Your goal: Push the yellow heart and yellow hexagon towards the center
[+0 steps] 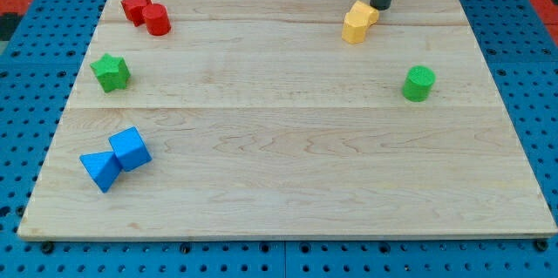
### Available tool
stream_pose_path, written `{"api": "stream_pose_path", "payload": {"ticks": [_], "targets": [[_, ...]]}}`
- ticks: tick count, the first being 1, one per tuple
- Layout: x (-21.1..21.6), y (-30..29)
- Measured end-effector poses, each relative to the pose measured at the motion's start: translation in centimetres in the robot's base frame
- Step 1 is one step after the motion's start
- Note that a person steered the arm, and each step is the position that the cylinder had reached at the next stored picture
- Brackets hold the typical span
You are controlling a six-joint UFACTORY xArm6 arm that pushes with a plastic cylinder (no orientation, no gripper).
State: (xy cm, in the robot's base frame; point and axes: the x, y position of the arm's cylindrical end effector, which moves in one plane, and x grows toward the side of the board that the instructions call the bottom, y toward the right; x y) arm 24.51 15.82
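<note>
Camera view: my tip [381,6] touches the upper right edge of two yellow blocks [358,22] pressed together near the top of the wooden counter [288,156], right of middle; which is the heart and which the hexagon I cannot tell. The tool is a bare rod, grasping nothing. A green cylinder [418,83] sits well apart toward the view's right.

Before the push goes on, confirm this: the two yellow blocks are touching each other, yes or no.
Yes. The yellow heart and yellow hexagon sit pressed together near the view's top, with my tip right behind them.
</note>
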Motion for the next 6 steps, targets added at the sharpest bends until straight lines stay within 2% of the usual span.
{"api": "stream_pose_path", "payload": {"ticks": [1,2,3,4,5,6], "targets": [[2.7,0.0],[2.2,1.3],[-0.8,6.2],[-1.5,7.0],[-1.0,6.5],[0.2,2.4]]}}
